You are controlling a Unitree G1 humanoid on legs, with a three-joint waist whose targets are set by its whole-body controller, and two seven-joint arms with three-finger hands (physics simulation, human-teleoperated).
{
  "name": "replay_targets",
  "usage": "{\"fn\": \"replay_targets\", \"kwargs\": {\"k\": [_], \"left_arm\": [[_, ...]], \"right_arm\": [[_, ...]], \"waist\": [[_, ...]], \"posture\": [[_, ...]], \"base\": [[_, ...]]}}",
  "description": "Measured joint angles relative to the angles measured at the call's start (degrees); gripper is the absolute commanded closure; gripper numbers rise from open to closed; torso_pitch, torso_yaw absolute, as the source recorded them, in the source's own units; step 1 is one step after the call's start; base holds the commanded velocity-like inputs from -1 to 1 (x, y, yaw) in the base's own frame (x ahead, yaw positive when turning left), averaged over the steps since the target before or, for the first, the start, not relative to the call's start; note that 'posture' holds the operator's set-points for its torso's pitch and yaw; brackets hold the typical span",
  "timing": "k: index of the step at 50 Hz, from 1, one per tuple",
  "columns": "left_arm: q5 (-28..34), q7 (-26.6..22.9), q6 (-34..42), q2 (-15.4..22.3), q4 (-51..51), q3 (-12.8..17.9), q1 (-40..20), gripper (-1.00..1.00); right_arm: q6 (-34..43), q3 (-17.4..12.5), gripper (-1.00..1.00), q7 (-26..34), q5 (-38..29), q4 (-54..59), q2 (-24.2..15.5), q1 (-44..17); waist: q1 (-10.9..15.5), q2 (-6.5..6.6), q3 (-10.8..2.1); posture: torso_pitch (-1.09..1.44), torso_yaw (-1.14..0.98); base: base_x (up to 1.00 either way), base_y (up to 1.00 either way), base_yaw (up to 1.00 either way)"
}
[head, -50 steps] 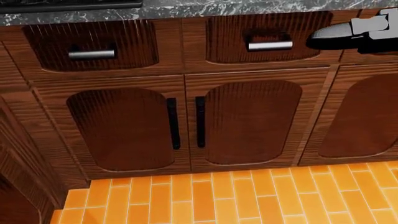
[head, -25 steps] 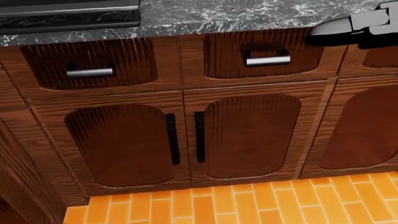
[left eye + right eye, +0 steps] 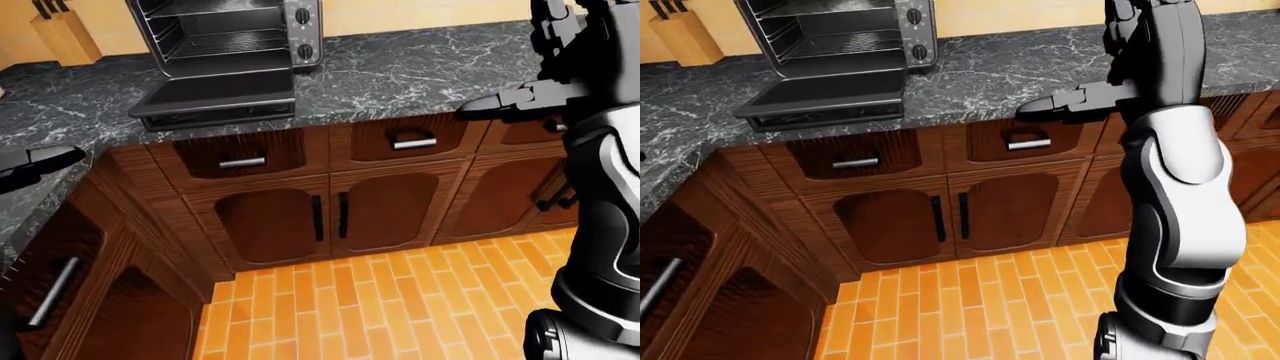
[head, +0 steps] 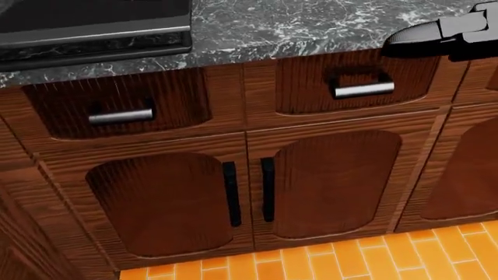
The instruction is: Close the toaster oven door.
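Toaster oven [image 3: 225, 45] stands on the dark marbled desk [image 3: 420, 67] at the upper left of the left-eye view, its door [image 3: 212, 101] dropped flat and reaching to the desk's edge.

Nearest, at the bottom of both eye views: orange tiled floor [image 3: 380, 300]. At the right rises the robot's right arm [image 3: 1175, 195], white and black, bent at the elbow.

Next: wooden cabinet doors [image 4: 241, 192] with a pair of upright black handles, and above them two drawers with silver bar handles [image 4: 360, 88]; all are shut, so their contents are hidden.

At desk height: the right hand [image 3: 1070, 103] lies level at the desk's edge, well right of the oven, its fingers extended straight and holding nothing. The left hand [image 3: 35, 166] enters at the left edge of the left-eye view; only a dark tip shows, and whether it is spread or closed cannot be told.

Farther: the oven's cavity holds wire racks [image 3: 825, 41] with nothing on them; two knobs sit on its right panel. A knife block [image 3: 62, 34], holding dark-handled knives, stands at the top left.
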Motion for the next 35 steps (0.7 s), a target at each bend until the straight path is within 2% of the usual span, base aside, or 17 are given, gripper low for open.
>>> {"fn": "replay_targets", "kwargs": {"k": [5,7,11,14,16,18,20,22,29,35], "left_arm": [[-0.10,-0.19,-0.37,0.37,-0.90,0.04,-0.34,-1.00],[-0.15,-0.29,-0.59,-0.33,-1.20,-0.42,-0.22,-1.00],[-0.27,-0.59,0.21,-0.54,-0.48,-1.42,0.12,-1.00],[-0.16,-0.52,-0.03,-0.12,-1.11,-0.75,-0.29,-1.00],[-0.14,-0.46,-0.39,0.15,-1.79,-0.41,-0.50,-1.00],[-0.16,-0.45,-0.59,0.44,-2.02,-0.29,-0.71,-1.00],[-0.11,-0.35,-0.58,0.23,-1.16,0.03,-0.43,-1.00],[-0.03,-0.08,0.01,0.12,-0.38,0.25,-0.02,-1.00],[-0.10,-0.15,-0.07,0.41,-1.37,0.06,-0.34,-1.00],[-0.10,-0.01,0.26,0.40,-1.03,0.41,-0.12,-1.00]], "right_arm": [[-0.70,-0.82,-1.00,-0.32,-0.24,-0.83,-0.48,-0.85],[-1.03,-1.23,-1.00,-0.42,-0.33,-0.78,-0.63,-0.63],[-0.06,-1.22,-1.00,-0.71,-0.63,0.37,-0.43,0.07],[-0.22,-1.29,-1.00,-0.63,-0.52,-0.36,-0.81,-0.80],[-0.67,-1.50,-1.00,-0.62,-0.50,-0.77,-0.93,-0.93],[-0.75,-1.36,-1.00,-0.61,-0.49,-0.55,-1.00,-1.28],[-0.74,-0.44,-1.00,-0.46,-0.37,-0.52,-0.12,-0.68],[-0.08,0.51,-1.00,-0.03,0.04,0.16,-0.11,-0.51],[-0.48,-0.99,-1.00,-0.30,-0.11,-0.52,-0.79,-0.97],[-0.95,-0.40,-1.00,-0.09,0.09,-0.78,-0.69,-0.98]], "waist": [[0.47,-3.93,0.07],[-0.46,-3.26,0.19],[-0.93,-4.16,-0.94],[-1.08,-2.52,-0.74],[-1.49,-0.49,-0.43],[-1.36,2.51,-0.89],[-0.47,2.13,-0.33],[0.06,2.35,-0.18],[-0.03,-0.55,-0.79],[0.83,-2.68,-0.95]], "posture": [[0.00,0.00],[0.00,0.00],[0.00,0.00],[0.00,0.00],[0.00,0.00],[0.00,0.00],[0.00,0.00],[0.00,0.00],[0.00,0.00],[0.00,0.00]], "base": [[0.22,0.42,0.00],[0.21,0.42,0.00],[0.22,0.42,0.00],[0.22,0.40,0.00],[0.21,0.38,0.00],[0.21,0.37,0.00],[0.21,0.36,0.00],[0.22,0.29,0.00],[0.21,0.17,0.00],[0.22,0.11,0.00]]}}
